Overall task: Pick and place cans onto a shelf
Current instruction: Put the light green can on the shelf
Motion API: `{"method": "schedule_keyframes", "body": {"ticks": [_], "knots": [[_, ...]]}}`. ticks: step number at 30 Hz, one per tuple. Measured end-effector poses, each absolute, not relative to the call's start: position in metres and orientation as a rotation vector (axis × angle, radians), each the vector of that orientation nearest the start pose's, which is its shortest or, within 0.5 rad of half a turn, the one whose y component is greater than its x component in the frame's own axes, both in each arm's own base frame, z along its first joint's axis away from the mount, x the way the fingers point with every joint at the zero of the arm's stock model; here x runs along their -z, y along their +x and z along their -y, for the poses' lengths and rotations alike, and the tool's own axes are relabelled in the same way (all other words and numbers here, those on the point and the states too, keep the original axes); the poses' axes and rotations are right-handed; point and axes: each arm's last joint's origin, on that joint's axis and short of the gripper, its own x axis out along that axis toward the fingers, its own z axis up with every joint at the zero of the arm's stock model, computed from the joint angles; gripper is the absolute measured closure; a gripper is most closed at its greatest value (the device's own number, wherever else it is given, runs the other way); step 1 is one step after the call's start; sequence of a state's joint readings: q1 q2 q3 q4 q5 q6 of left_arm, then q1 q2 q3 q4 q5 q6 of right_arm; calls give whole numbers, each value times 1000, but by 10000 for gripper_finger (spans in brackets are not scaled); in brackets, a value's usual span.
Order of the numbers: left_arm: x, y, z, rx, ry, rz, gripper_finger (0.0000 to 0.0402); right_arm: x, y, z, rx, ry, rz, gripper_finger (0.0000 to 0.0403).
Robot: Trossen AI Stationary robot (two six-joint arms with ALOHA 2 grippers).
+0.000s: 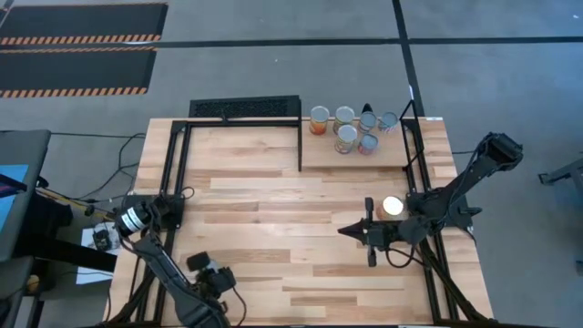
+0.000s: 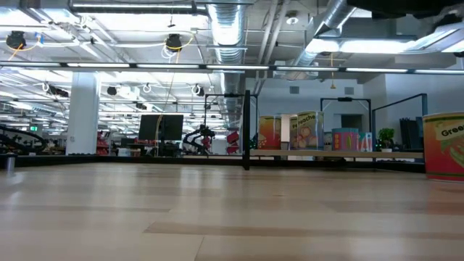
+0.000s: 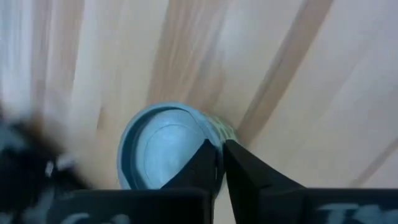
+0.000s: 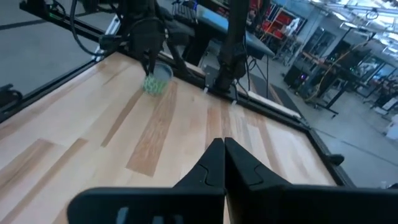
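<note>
Six cans [image 1: 346, 137] stand on the light-wood shelf [image 1: 319, 150] at the far right, and they also show in the low view [image 2: 308, 130]. Another can [image 1: 393, 207] stands on the table beside my right arm, close by in the low view [image 2: 444, 145]. My right gripper [image 1: 357, 232] hangs shut and empty [image 4: 219, 149] over the table's right half, pointing toward the left edge. My left gripper [image 1: 217, 277] is at the near left, shut on a green-labelled can [image 3: 165, 146] with a blue top, which also shows in the right wrist view [image 4: 157, 79]. My left gripper pinches the can's top rim [image 3: 214, 134] between its two fingers, one finger [image 3: 202, 165] over the blue top and the other outside the wall. The fingers come from above. The can sits tilted, with its top turned toward the table's right; whether it is clear of the table I cannot tell.
A black slatted grille [image 1: 244, 108] lies at the table's far edge. Thin black frame bars [image 1: 300, 137] border the shelf and the table's sides. Bare wood [image 1: 273, 219] lies between the two arms.
</note>
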State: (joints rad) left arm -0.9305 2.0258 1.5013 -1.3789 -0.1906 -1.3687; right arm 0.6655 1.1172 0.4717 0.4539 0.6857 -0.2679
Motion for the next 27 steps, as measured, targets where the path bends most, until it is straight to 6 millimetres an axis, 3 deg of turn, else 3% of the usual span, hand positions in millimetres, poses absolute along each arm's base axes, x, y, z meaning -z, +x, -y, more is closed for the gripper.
{"method": "schedule_keyframes", "body": {"ticks": [6, 11, 18, 23, 27], "knots": [[-218, 240, 243, -492, 17, -1288, 399, -232, 190, -126, 0, -420, -130, 391], [-244, 290, 191, -372, 101, -1161, 400, -248, 192, -128, 1, -465, -102, 391], [-253, 372, 110, -126, 161, -976, 401, -264, 179, -117, -7, -482, -123, 391], [-264, 402, 56, -20, 143, -812, 401, -267, 162, -103, -3, -463, -113, 398], [-252, 420, 29, 49, 119, -765, 401, -267, 155, -93, 17, -447, -114, 397]]}}
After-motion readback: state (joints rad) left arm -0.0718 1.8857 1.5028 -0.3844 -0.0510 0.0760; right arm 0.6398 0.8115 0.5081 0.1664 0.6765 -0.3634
